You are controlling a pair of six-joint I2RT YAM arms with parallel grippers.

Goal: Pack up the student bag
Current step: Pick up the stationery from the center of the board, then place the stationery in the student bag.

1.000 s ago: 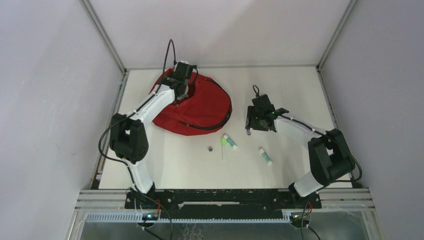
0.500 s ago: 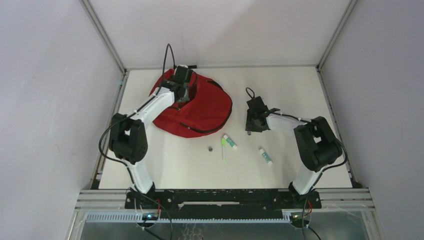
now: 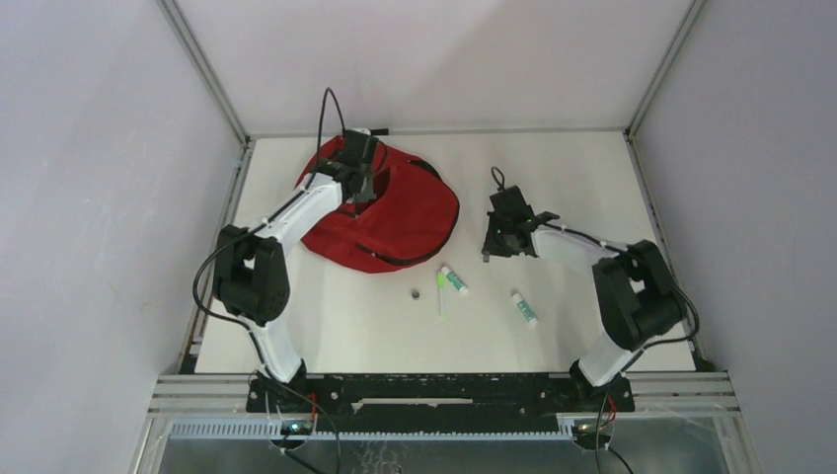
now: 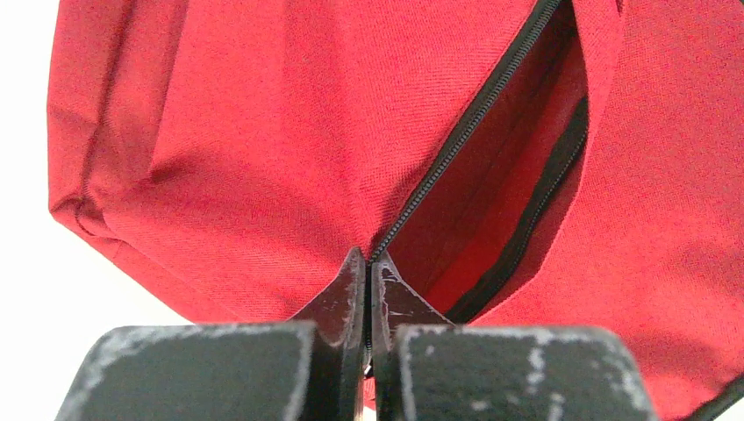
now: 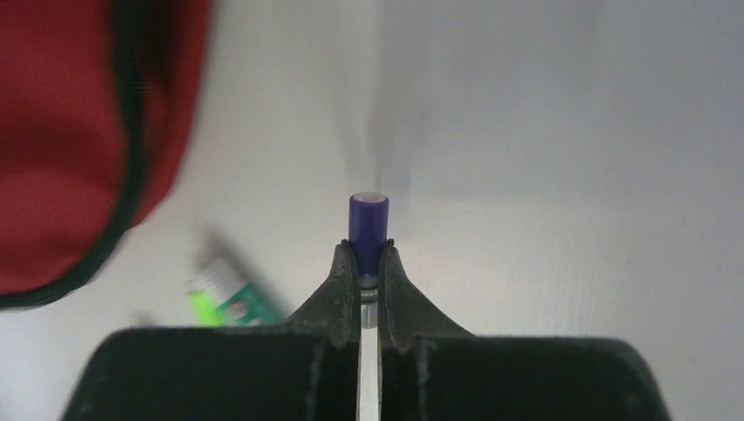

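The student bag (image 3: 405, 217), red with black zip trim, lies at the back left of the table. My left gripper (image 3: 359, 188) is over its top part. In the left wrist view the gripper (image 4: 368, 260) is shut on the bag's zip edge (image 4: 456, 145), and the zip gapes open beyond it onto the red inside (image 4: 500, 210). My right gripper (image 3: 491, 253) hangs to the right of the bag. In the right wrist view it (image 5: 368, 254) is shut on a thin pen with a purple cap (image 5: 368, 217), which sticks out past the fingertips.
On the table in front of the bag lie a green-and-white tube (image 3: 454, 279), a green pen (image 3: 441, 296), a small dark ring (image 3: 416, 293) and a second tube (image 3: 524, 308). The first tube (image 5: 230, 296) shows blurred in the right wrist view.
My right gripper has closed on the purple-capped pen and its arm has shifted a little. The left gripper stays shut on the bag, barely moved.
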